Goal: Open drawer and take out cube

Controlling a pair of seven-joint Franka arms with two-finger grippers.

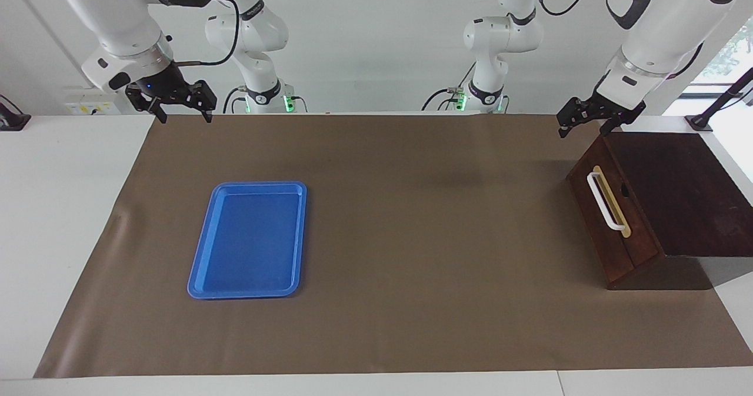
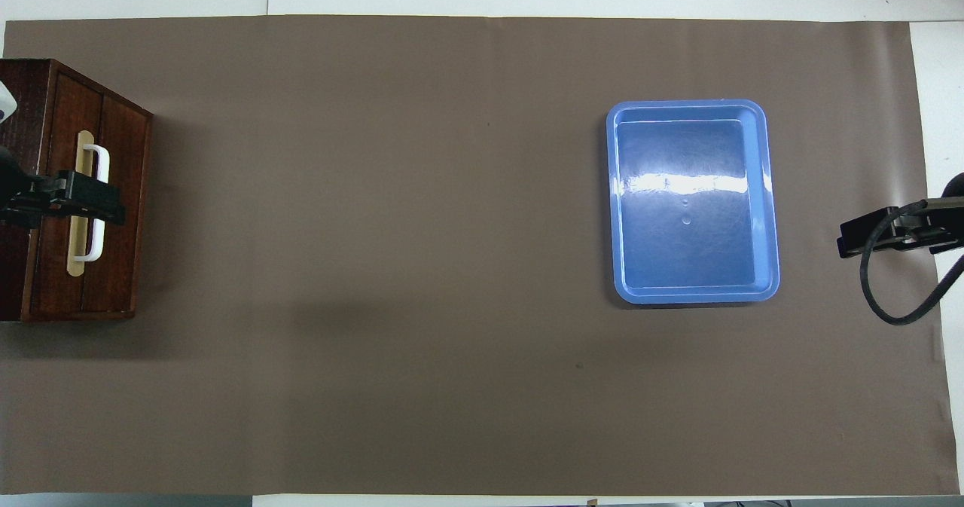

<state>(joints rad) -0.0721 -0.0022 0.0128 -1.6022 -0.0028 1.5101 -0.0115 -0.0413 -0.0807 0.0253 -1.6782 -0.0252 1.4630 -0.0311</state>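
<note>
The drawer [image 1: 617,231] is shut in its dark wooden box [image 1: 682,190] at the left arm's end of the table, its white bar handle [image 1: 604,203] facing the table's middle. My left gripper [image 1: 583,126] hangs open and empty above the middle of the box's handle side, touching nothing. From overhead the left gripper [image 2: 94,198] overlaps the handle [image 2: 100,164] on the drawer [image 2: 120,206]. My right gripper [image 1: 182,112] waits open and raised at the right arm's end, seen from above [image 2: 858,239] at the mat's edge. The cube is hidden.
A flat blue tray [image 1: 259,185] lies empty on the brown mat [image 1: 412,208] toward the right arm's end, its rim [image 2: 772,213] a short way from the right gripper. White tabletop borders the mat on all sides.
</note>
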